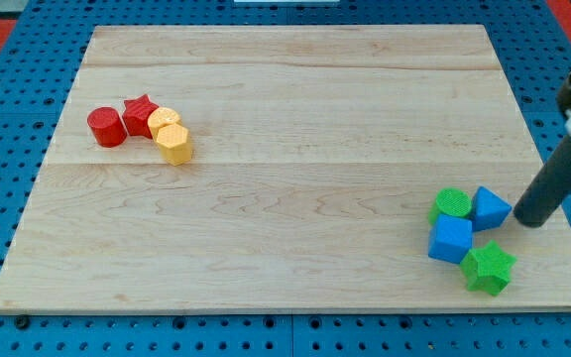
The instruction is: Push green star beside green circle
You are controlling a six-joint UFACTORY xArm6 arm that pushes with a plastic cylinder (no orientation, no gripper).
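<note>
The green star (489,268) lies near the board's bottom right corner. The green circle (452,204) sits up and to the left of it. A blue cube (451,239) lies between them and touches both. A second blue block (490,208) sits right of the green circle. My tip (529,220) is the lower end of the dark rod, just right of that second blue block and above and to the right of the green star.
A red cylinder (107,127), a red star (141,114), a yellow round block (164,123) and a yellow hexagon (174,143) cluster at the upper left of the wooden board (285,169). The board's right edge is close to my tip.
</note>
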